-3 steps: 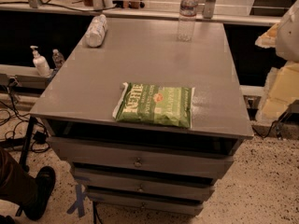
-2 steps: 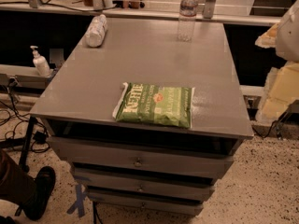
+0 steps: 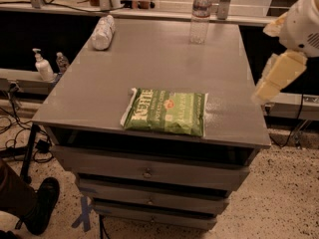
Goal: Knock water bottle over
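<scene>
A grey cabinet top with drawers beneath it, seen from above and in front. The water bottle stands upright at the far edge, right of centre. It has a white cap and a dark label band round its upper part, and nothing touches it. A metal upright rises just behind it and to its right. A white roll lies on its side near the far left corner, well apart from the bottle. A green chip bag lies flat near the front edge.

The gripper hangs in the air off the right side of the cabinet, beyond its edge and roughly level with the middle of the top. It is well apart from the bottle. It is wide open.

The bottle is upright, so the task looks barely begun, and the step in hand is the approach. Carry the gripper toward the far edge and in over the top, coming at the bottle from its right. Meet it high, at the shoulder or cap, because a low push would likely only slide a light ribbed bottle along. Push leftward or toward the front, so it falls onto the open surface and not off the back. Keep clear of the metal upright as you close in. The chip bag lies out of your path.
</scene>
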Robot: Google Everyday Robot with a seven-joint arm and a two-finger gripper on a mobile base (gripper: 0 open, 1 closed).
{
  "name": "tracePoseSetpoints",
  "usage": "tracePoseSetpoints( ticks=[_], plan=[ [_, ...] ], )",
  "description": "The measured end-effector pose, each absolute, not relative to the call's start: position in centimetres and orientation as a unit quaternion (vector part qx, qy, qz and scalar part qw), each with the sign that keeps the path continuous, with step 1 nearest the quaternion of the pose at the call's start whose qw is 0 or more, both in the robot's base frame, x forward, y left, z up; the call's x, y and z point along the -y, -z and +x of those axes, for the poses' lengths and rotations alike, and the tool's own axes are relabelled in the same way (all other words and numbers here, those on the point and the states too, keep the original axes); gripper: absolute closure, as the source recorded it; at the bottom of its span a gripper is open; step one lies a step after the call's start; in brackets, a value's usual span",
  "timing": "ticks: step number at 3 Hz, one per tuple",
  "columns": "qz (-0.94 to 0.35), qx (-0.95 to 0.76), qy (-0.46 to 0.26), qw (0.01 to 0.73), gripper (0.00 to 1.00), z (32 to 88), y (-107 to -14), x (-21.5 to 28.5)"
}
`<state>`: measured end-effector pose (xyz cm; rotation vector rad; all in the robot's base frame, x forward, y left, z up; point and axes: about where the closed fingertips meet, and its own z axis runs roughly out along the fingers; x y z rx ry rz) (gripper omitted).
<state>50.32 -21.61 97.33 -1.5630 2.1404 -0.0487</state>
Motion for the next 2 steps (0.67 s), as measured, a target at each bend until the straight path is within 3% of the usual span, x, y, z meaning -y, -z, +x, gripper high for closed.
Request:
tracePoseSetpoints(
  ticks=[2],
  plan=[
    [-0.492, -0.785, 0.01, 0.376, 0.0, 65.3, -98.2, 21.0]
  ],
)
